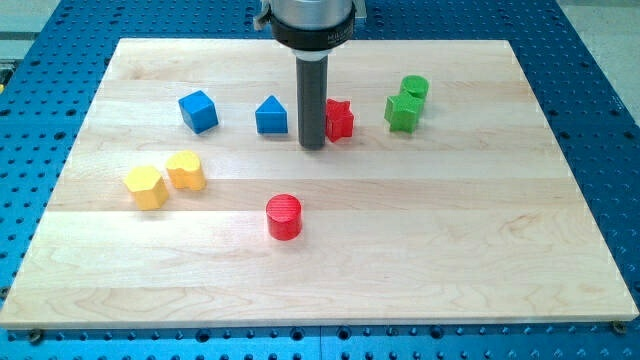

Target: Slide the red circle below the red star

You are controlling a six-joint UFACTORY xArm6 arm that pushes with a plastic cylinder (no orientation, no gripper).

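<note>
The red circle [284, 216] is a short red cylinder lying below the board's middle. The red star [340, 119] lies near the view's top centre, above and to the right of the circle. My tip [312, 146] stands just left of the red star, touching or nearly touching it, and partly hides the star's left side. The tip is well above the red circle.
A blue triangular block [271, 116] lies just left of the rod, and a blue cube [198, 111] further left. Two yellow blocks [147, 187] [186, 171] lie at the left. Two green blocks [402, 112] [414, 88] lie right of the star. The wooden board [480, 250] sits on a blue perforated table.
</note>
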